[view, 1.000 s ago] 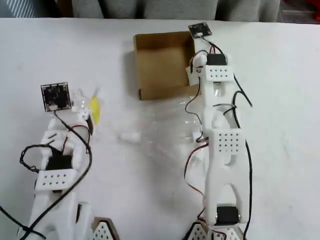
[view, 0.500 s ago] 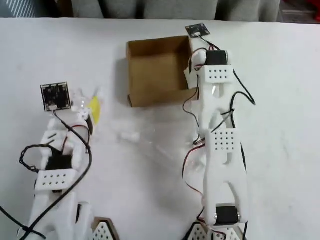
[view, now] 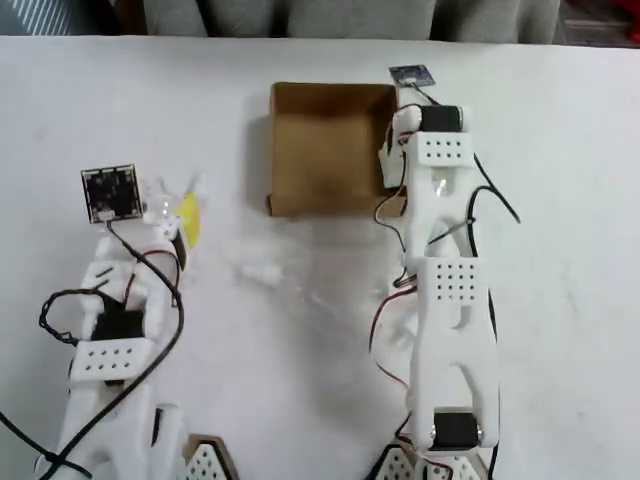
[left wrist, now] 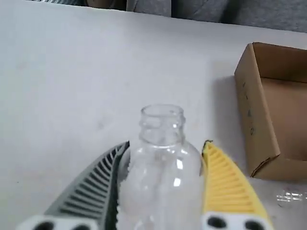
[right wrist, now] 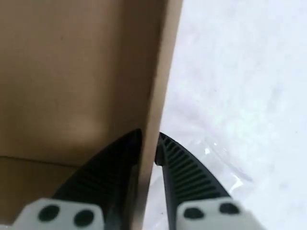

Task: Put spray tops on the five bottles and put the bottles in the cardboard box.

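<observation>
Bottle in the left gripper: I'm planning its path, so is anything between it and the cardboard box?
Nothing visible: bare table lies between the bottle and the cardboard box. The right gripper pinches the box wall away from the bottle, off that path.

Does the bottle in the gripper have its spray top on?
No, off. The bottle, held in the left gripper, shows a bare, open neck.

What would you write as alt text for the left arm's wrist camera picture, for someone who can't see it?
A clear plastic bottle with a bare, open neck is gripped between the arm's ridged jaws, one grey and one yellow. Farther off, an open brown cardboard box stands on the white table.
</observation>
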{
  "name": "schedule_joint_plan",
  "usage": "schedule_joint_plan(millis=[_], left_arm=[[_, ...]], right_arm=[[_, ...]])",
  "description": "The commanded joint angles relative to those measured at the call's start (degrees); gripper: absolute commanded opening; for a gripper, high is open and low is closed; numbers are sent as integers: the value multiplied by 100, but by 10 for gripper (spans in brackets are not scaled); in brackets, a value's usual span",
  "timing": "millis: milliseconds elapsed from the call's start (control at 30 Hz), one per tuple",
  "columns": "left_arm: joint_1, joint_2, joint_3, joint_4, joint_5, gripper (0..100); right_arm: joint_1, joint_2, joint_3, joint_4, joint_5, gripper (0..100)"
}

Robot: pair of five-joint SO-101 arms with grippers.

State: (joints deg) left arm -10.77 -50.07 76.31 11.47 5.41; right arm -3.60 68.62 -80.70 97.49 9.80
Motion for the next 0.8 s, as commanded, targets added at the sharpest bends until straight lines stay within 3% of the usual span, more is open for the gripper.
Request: schedule_joint_plan(millis=[0, 267, 433, 767], left_arm=[[-66, -180, -35, -149, -62, 20], [-66, -180, -35, -149, -62, 20], [-66, -180, -35, -149, -62, 20], [-66, -180, -35, -141, -62, 20]], right_arm=[[84, -154, -9, 198, 281, 15], [145, -620, 967, 215, 325, 15], [-4, -1385, 1758, 180, 756, 15], [-66, -1578, 2286, 180, 993, 16]])
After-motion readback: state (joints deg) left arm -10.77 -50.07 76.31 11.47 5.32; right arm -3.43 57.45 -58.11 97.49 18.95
